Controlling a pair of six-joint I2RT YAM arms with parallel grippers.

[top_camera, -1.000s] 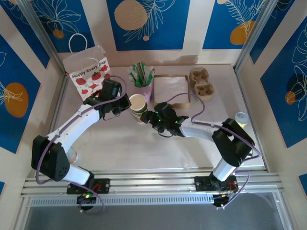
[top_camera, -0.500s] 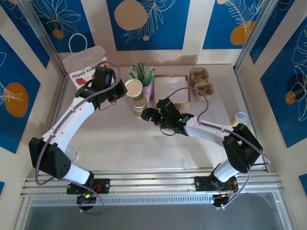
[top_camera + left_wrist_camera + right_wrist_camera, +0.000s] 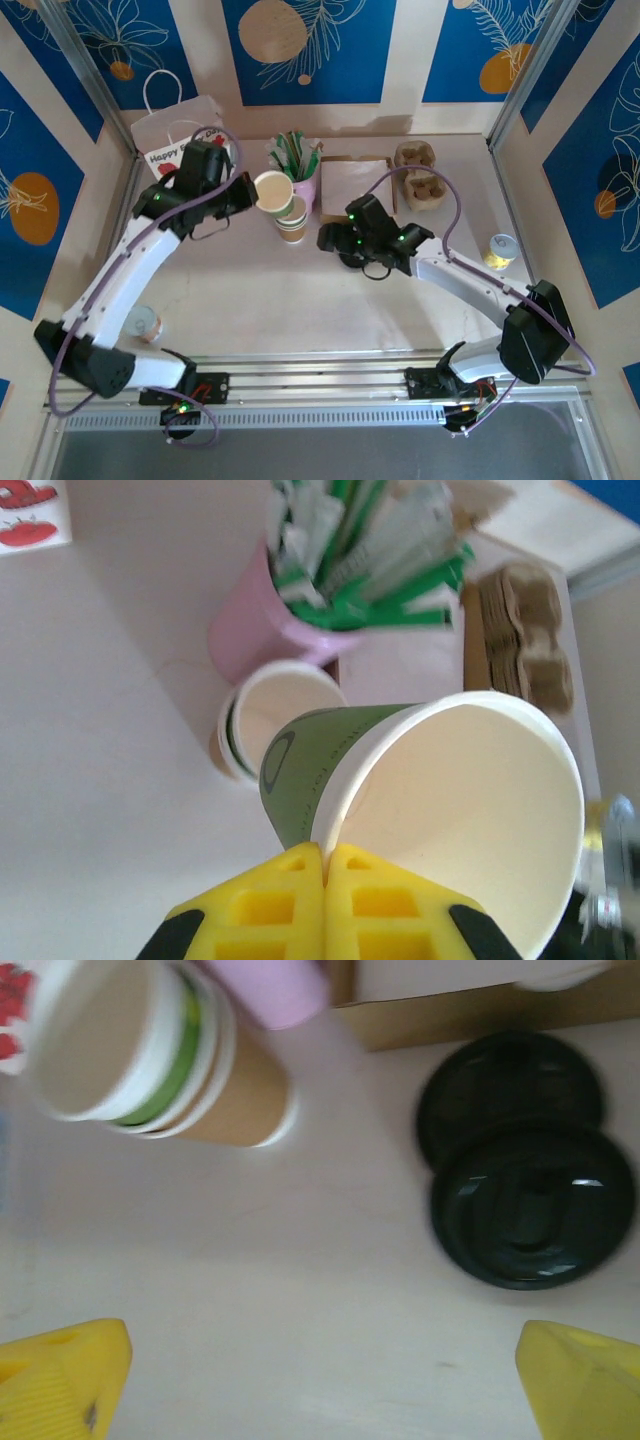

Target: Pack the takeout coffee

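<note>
Takeout coffee cup (image 3: 322, 772): green paper, lidless, light, crushable.
Left tool (image 3: 325, 857) clamps its rim; right tool (image 3: 322, 1372) gapes; a body grip looks safer.

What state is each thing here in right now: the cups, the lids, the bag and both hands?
left hand: shut on the green cup's rim.
green cup: lidless, tilted, lifted off the table.
right hand: open, empty, above the table.
cup stack: upright, nested, no lid.
black lids: loose on the table, overlapping.
pink cup: upright, full of sachets.
gift bag: standing.
</note>
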